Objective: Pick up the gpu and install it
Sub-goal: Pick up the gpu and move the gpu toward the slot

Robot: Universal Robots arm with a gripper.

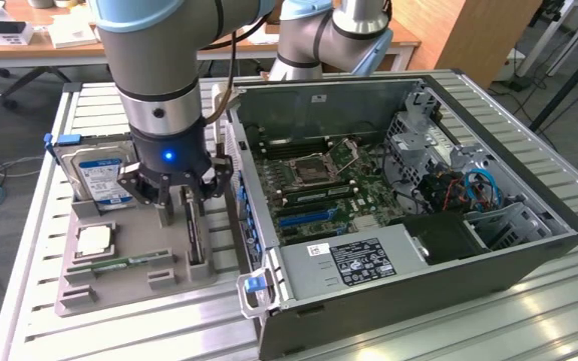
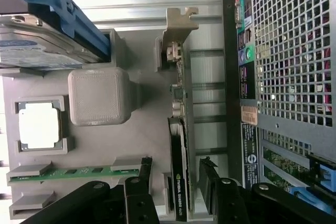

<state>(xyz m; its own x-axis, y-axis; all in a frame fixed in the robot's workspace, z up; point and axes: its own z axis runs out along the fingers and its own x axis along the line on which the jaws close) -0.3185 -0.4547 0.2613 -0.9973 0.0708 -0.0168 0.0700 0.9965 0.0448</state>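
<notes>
Blue-labelled hard drive [image 1: 98, 177], silver processor [image 1: 95, 241] and green memory stick [image 1: 118, 265] sit in a grey tray [image 1: 129, 289] on the table [image 1: 148, 338] at the exterior view's left. Next, the hand [image 2: 176, 184] stands wide, fingers [image 2: 139, 198] either side of the gpu [image 2: 178, 150], upright on edge in its tray slot and printed NVIDIA QUADRO. Just beside it lies the open computer case [image 1: 530, 252].

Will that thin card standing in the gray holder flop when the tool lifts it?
Probably not: the gpu looks like a rigid board with a metal bracket. It's thin, so likely light. Standing on edge in the tray, it might tip if nudged.
</notes>
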